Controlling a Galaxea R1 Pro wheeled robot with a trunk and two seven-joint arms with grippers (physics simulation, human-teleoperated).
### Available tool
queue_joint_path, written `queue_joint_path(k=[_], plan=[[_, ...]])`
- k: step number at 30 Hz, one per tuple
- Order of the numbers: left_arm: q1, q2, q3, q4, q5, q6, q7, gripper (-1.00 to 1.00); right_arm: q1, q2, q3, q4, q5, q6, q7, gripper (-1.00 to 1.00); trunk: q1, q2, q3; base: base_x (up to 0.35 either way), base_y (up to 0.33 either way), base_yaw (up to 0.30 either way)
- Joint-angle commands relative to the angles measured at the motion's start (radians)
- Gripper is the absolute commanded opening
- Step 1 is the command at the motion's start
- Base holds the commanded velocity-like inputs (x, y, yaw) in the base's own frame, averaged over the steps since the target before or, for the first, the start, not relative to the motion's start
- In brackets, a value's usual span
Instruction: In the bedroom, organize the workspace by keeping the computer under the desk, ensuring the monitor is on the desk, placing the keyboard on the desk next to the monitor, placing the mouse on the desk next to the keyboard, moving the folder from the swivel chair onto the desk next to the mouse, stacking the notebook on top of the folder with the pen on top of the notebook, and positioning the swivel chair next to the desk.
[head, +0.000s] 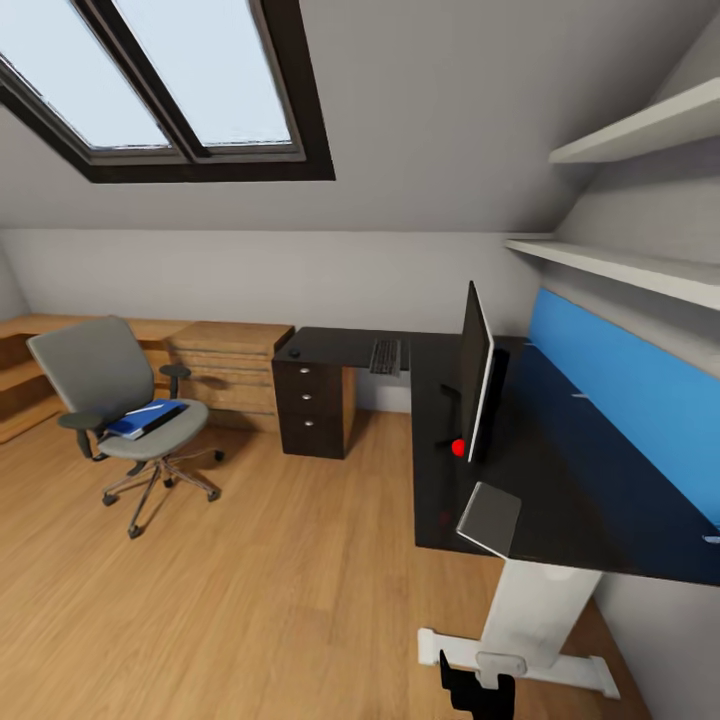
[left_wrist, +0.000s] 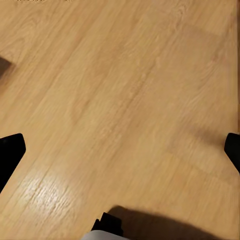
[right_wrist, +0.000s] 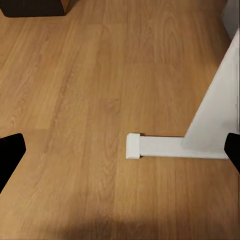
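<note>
Inspection runs from the robot's left to its right across the head view.

Far left: the swivel chair (head: 118, 405) stands on the wooden floor (head: 260, 570), well apart from the bench (head: 560, 500), seat turned toward the room. The folder (head: 150, 418) lies flat on its seat, with what appears to be a thin white pen (head: 147, 409) lying across it; too small to confirm. Neither has been brought across.

Centre: a light wooden drawer unit (head: 232, 365) sits against the far wall, touching the bench's black drawers (head: 310, 400). On the bench's far wing, a small dark item near the corner is probably the mouse (head: 294, 352). The keyboard (head: 386, 356) lies further right on that wing, near the monitor, so that pairing looks roughly met.

Right: the monitor (head: 476, 375) stands upright on the bench, seen almost edge-on, its red dot low at the near corner. A flat grey item (head: 489, 518) rests at the bench's near edge, overhanging slightly; possibly the notebook, unconfirmed. The white pedestal leg (head: 530, 610) carries this end, and its foot shows in the right wrist view.

Grippers: the left gripper (left_wrist: 120, 150) hangs over bare floor, fingers spread wide, holding nothing. The right gripper (right_wrist: 120, 150) is equally wide and unloaded, over the floor beside the pedestal foot. Both appear carried low and clear for travel.

Judgement: the folder transfer is the evident outstanding step, and the robot must reach the chair first.
</note>
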Motion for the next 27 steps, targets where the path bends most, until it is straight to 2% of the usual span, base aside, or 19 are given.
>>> queue_joint_path(k=[1,14,18,27], plan=[[0.0,-0.001,0.006,0.0,-0.002,-0.003,-0.001,1.0,-0.001,0.0,0.005,0.002,-0.008,-0.006,-0.001,1.0,0.0,-0.001,-0.001,0.0,0.0,-0.194],[0.0,-0.001,0.005,-0.001,-0.002,-0.005,-0.002,1.0,-0.001,0.002,0.005,0.002,-0.009,-0.015,-0.001,1.0,0.0,-0.001,-0.001,0.0,0.0,-0.228],[0.0,-0.001,0.005,0.0,-0.002,-0.005,-0.002,1.0,-0.001,0.001,0.005,0.002,-0.008,-0.015,-0.001,1.0,0.0,-0.001,-0.001,0.0,-0.011,-0.071],[0.0,-0.001,0.005,0.0,-0.002,-0.006,-0.002,1.0,-0.001,-0.003,0.005,0.002,-0.005,-0.016,0.0,1.0,0.0,-0.001,-0.001,0.0,-0.15,-0.005]])
